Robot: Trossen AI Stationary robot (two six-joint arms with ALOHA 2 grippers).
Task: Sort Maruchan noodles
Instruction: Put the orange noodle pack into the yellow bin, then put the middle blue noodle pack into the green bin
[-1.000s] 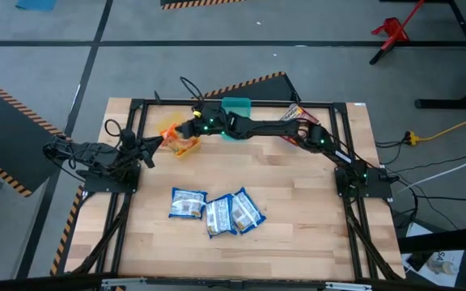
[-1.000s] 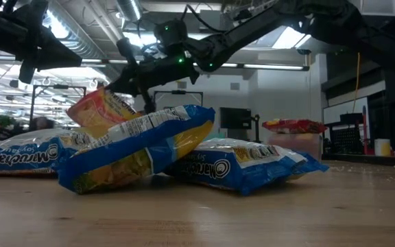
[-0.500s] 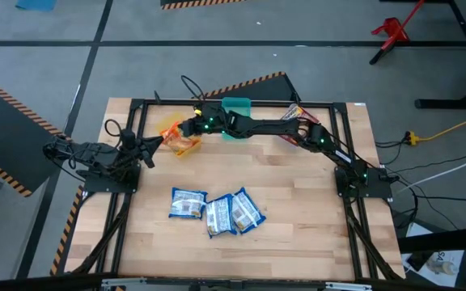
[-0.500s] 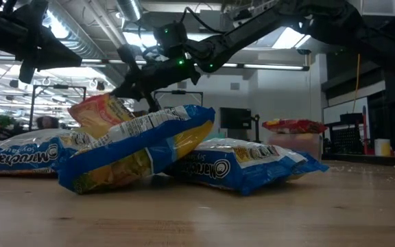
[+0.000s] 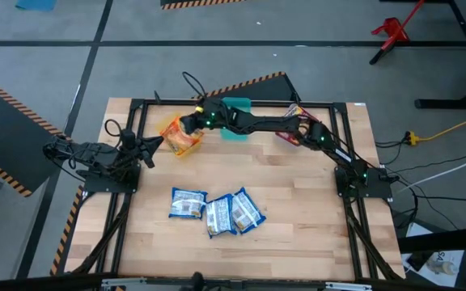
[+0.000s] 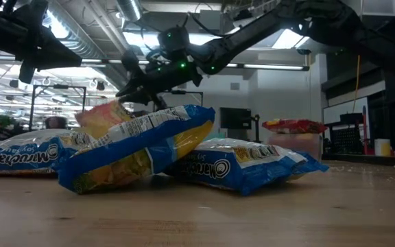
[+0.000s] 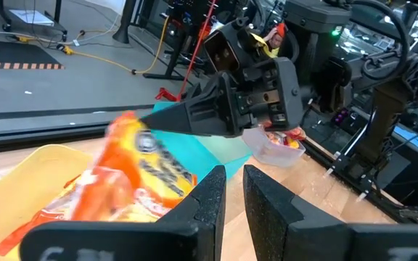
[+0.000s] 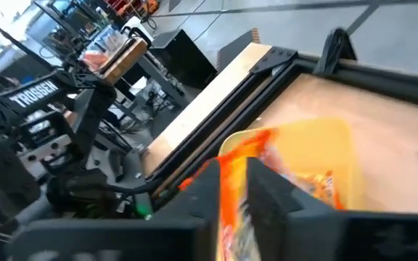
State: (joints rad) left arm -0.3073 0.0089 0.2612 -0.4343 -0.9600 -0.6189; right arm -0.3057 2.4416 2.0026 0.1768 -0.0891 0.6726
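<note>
Orange packet (image 5: 177, 132), yellow bin (image 8: 337, 148), teal bin (image 5: 235, 107), blue-and-white packets (image 5: 215, 212).

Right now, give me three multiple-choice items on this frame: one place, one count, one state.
1. Where is the right gripper?
A. over the yellow bin
B. over the blue packets
C. off the table

2. How many blue-and-white noodle packets lie on the table's near part?
A. one
B. three
C. six

3. The orange noodle packet is:
A. flat on the wood
B. in the teal bin
C. at the yellow bin, under the right gripper

A: the arm reaches across to that bin. B: three show together. C: both wrist views show it there.
</note>
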